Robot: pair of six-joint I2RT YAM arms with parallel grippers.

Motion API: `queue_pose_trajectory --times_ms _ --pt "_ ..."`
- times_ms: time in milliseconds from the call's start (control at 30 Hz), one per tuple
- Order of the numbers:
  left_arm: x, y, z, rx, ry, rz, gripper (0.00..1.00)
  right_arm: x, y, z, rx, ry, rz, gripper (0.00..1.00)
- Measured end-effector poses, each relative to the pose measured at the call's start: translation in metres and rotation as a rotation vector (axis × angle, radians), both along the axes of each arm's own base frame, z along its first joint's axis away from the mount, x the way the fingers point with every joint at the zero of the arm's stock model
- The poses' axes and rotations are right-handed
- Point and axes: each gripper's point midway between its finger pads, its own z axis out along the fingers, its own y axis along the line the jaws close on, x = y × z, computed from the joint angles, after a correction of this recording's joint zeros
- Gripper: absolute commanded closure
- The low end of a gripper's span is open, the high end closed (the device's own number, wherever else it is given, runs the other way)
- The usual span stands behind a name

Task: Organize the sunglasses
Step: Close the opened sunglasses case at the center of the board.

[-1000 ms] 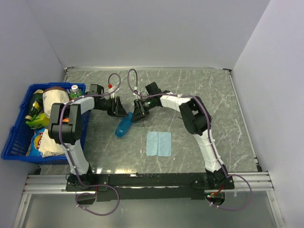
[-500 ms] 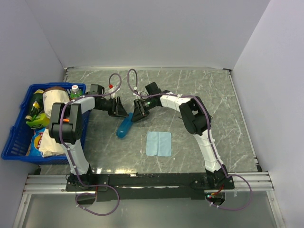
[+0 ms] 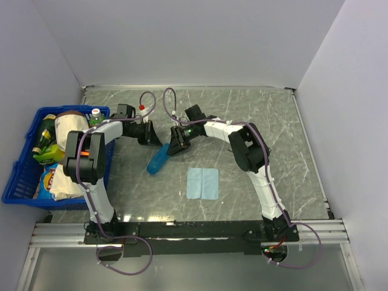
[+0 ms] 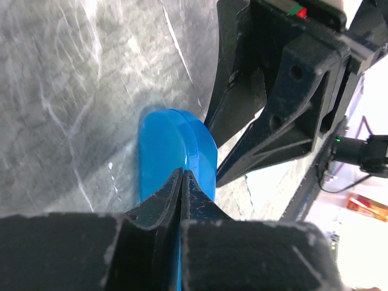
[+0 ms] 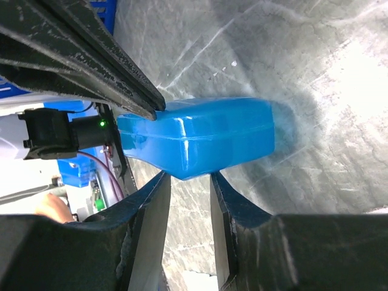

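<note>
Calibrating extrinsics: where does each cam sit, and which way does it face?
Top external: above and behind the bases, looking down on the table; shows both arms whole, left gripper and right gripper meeting at the blue case.
Left wrist: on the left arm, looking along its shut fingers at the case; right gripper beyond.
Right wrist: on the right arm, looking along its fingers straddling the case; left gripper opposite.
Shared: all three see the case; each wrist view sees the other gripper.
</note>
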Motion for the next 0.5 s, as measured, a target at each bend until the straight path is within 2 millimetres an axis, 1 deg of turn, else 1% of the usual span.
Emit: queue_pose_trajectory --times_ms 200,433,500 --pt "0.0042 -0.0058 0.0007 0.04 -0.04 -0.017 0.94 0.0001 -0.0003 -0.0012 -0.014 0.013 -0.013 0.59" --pt "0.0057 -0.0075 0.0 0.048 -0.058 -0.046 0.91 0.0006 0.0001 -0.0017 -0.034 0.022 -0.028 0.58" --pt "0.0067 -0.0087 -0.0005 0.049 -0.062 -0.055 0.9 0.0008 0.0 -0.0014 -0.043 0.026 -0.032 0.53"
